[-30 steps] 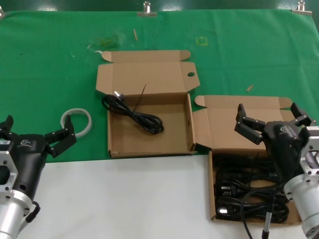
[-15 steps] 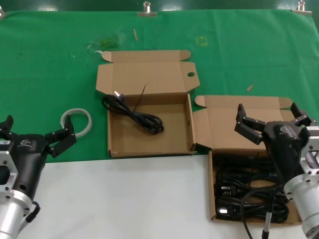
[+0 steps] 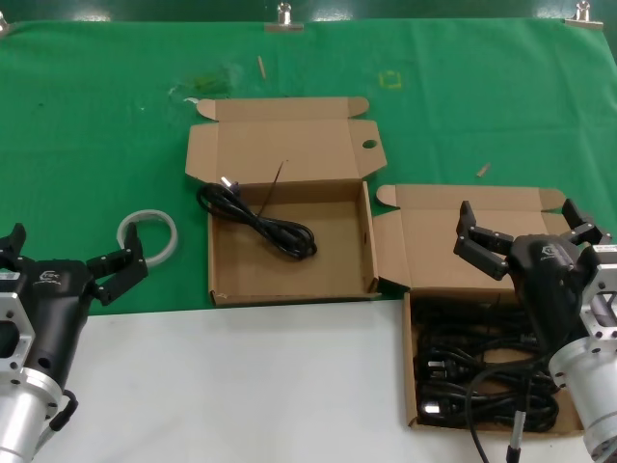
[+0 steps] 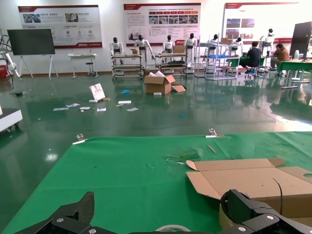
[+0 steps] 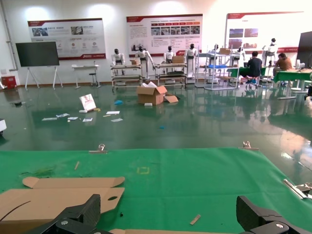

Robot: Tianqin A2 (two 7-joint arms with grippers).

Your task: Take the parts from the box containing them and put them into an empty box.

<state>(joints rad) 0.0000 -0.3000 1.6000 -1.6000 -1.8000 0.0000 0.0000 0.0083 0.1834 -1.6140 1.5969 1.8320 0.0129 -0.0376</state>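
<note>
While both arms hang low near the front of the worktop (image 3: 241,386), one power cord (image 3: 258,224) lies coiled in the left-hand box (image 3: 289,289), which sits on the green cloth (image 3: 96,116) with its lid folded back flat. The remaining power cords (image 3: 472,371) fill the right-hand box (image 3: 409,367), a tangle of black cable with a pronged plug showing near its front left corner. This box stands just beside the other, their walls nearly touching, so a cord need travel only a short way across. The right hand (image 3: 525,236) hovers above the full box's raised lid, its fingers spread wide and holding nothing, pointing forward, beyond the pile of cords. The left hand (image 3: 67,265) waits off to the side, near a pale tape ring (image 3: 148,234) on the cloth, its fingers likewise spread and empty. The transfer looks barely begun: one cord moved, most left.
</note>
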